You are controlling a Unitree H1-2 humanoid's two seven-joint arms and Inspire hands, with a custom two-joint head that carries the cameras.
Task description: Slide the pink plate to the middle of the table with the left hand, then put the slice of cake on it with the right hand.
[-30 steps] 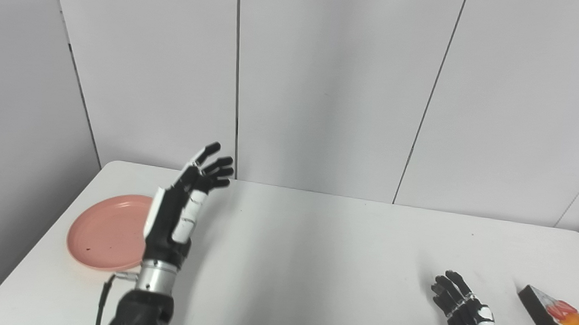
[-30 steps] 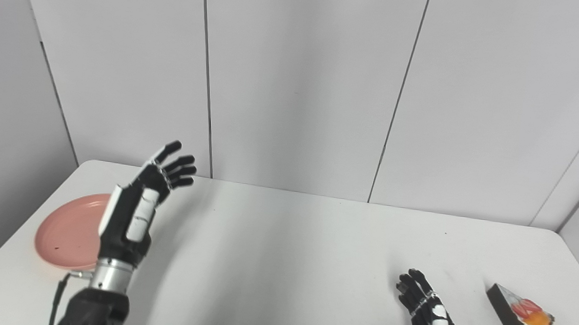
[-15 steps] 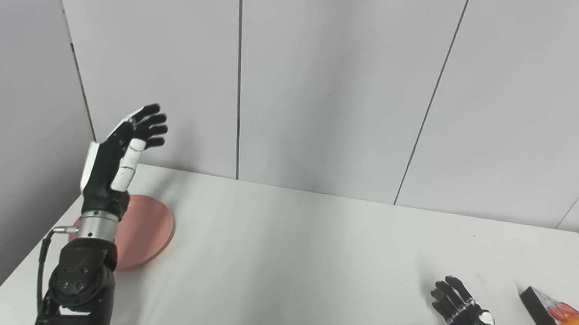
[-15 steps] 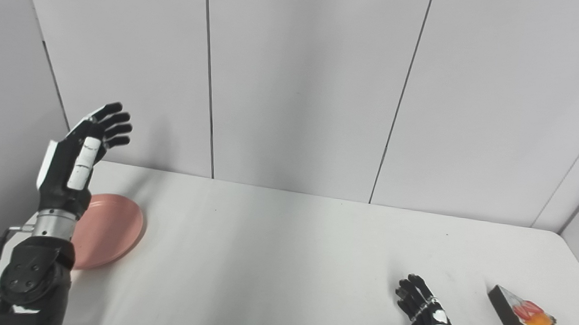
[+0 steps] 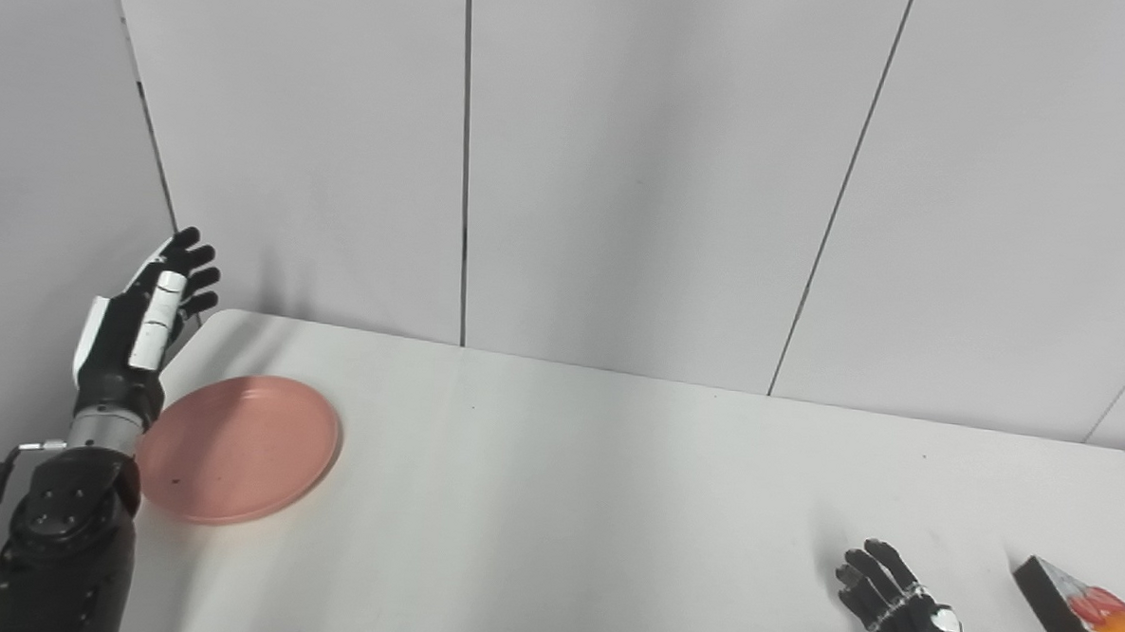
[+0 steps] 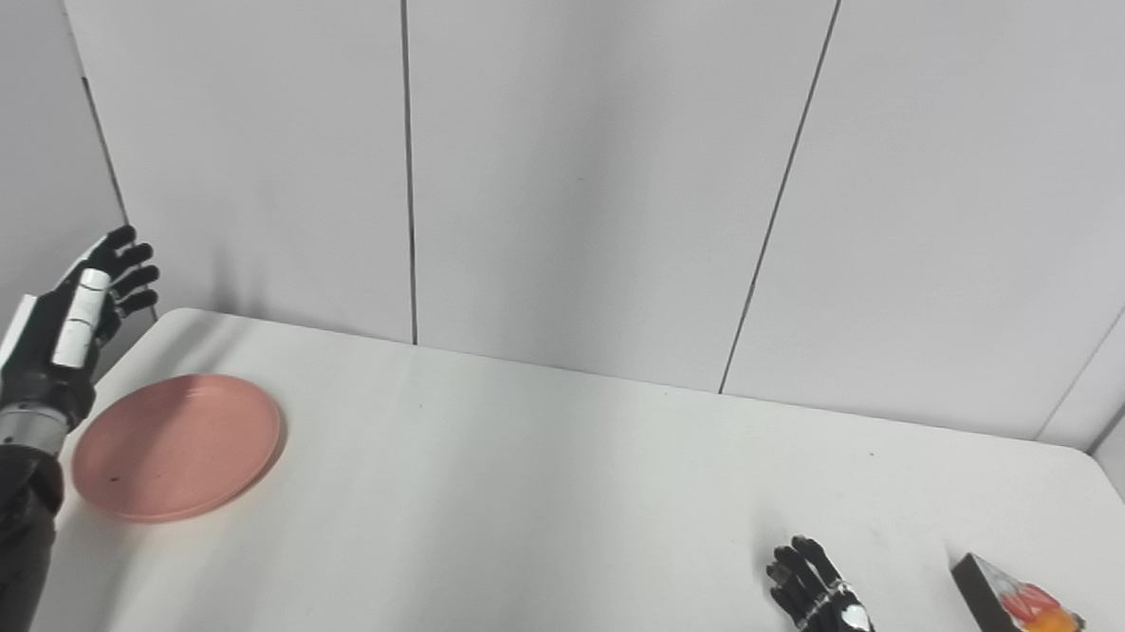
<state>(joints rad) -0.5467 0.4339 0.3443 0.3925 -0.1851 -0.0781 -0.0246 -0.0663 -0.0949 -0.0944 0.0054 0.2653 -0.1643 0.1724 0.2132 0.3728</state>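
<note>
Far left: black-and-white left hand (image 5: 135, 326), raised beside the table's left edge, fingers spread, holding nothing, just outboard of the plate. Next: round, shallow pink plate (image 5: 239, 447), flat on the white table (image 5: 564, 487) near its left side, well short of the middle, nothing in it. Lower right: black right hand (image 5: 901, 616), low over the table, fingers apart, grasping nothing. Far right: dark wedge of cake with red and orange topping (image 5: 1081, 619), near the right hand, untouched. Risks: too steep a push tipping the plate's rim, or fingers skidding over it.
</note>
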